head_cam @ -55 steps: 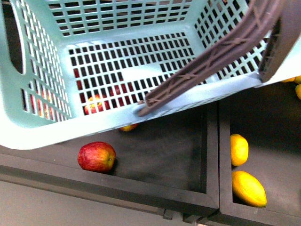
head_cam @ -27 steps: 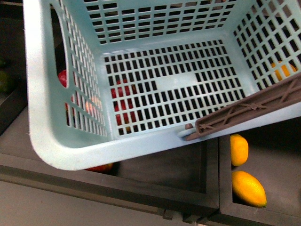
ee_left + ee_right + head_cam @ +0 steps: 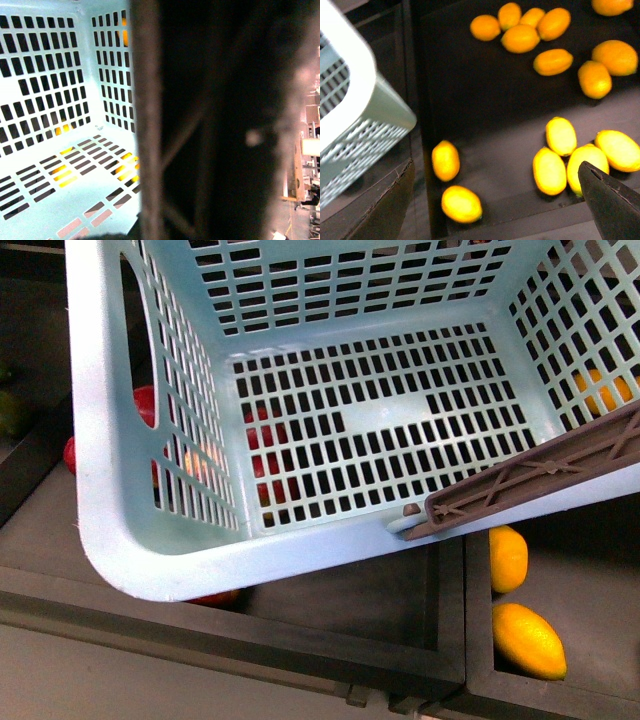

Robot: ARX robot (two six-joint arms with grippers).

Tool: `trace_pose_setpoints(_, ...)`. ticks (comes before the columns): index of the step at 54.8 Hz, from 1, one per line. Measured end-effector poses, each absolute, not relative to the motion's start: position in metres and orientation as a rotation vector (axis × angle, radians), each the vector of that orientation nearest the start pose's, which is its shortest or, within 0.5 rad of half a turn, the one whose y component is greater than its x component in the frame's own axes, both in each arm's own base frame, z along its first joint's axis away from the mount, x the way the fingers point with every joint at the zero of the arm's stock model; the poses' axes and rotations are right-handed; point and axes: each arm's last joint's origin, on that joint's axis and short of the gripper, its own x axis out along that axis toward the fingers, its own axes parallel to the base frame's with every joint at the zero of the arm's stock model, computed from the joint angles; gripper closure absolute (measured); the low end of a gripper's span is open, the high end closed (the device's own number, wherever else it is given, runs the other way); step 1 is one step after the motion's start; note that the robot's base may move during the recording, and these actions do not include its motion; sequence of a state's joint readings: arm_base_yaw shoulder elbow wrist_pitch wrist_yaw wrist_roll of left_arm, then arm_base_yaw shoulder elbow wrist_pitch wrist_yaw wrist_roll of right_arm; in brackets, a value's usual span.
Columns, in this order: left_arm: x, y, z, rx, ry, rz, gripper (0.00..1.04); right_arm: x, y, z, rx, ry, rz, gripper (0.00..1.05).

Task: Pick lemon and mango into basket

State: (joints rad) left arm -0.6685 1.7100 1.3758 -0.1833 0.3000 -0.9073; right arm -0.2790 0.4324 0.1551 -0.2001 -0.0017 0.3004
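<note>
Front view: we find the basket (image 3: 110, 490) held empty above the tray (image 3: 300, 645), likely to shorten the drop. Lemon (image 3: 507, 558) and mango (image 3: 528, 640) lie near the table's front edge, rightward. Right gripper (image 3: 495, 165) hangs over them, jaws apart. The handle (image 3: 150, 125) blocks the left gripper: we cannot tell.

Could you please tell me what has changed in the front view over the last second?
The basket has shifted towards the camera, now covering most of the red apple; its brown handle dropped to the near-right rim. The rounder yellow fruit and longer yellow fruit in the right bin stayed put.
</note>
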Motion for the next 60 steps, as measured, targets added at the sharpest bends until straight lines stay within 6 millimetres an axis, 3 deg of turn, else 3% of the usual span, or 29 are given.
trace_pose_setpoints(8, 0.301, -0.249, 0.294, -0.716, 0.909, -0.629, 1.01, 0.13, -0.062, 0.158, 0.359, 0.396, -0.455, 0.09)
trace_pose_setpoints(21, 0.302, -0.248, 0.294, -0.715, 0.907, -0.625, 1.01, 0.195, -0.118, 0.131, 0.232, 0.46, -0.518, 0.09)
trace_pose_setpoints(26, 0.302, -0.249, 0.294, -0.717, 0.91, -0.629, 1.01, 0.215, -0.127, 0.114, 0.22, 0.509, -0.5, 0.09)
trace_pose_setpoints(33, 0.302, -0.249, 0.294, -0.716, 0.91, -0.629, 1.01, 0.263, -0.137, 0.064, 0.161, 0.651, -0.457, 0.09)
trace_pose_setpoints(41, 0.302, -0.249, 0.294, -0.716, 0.91, -0.628, 1.01, 0.3, -0.146, 0.029, 0.008, 0.711, -0.42, 0.09)
trace_pose_setpoints(53, 0.302, -0.249, 0.294, -0.716, 0.907, -0.625, 1.01, 0.345, -0.166, -0.008, -0.227, 0.797, -0.313, 0.09)
trace_pose_setpoints(60, 0.302, -0.249, 0.294, -0.716, 0.909, -0.628, 1.01, 0.367, -0.178, -0.015, -0.276, 0.807, -0.281, 0.09)
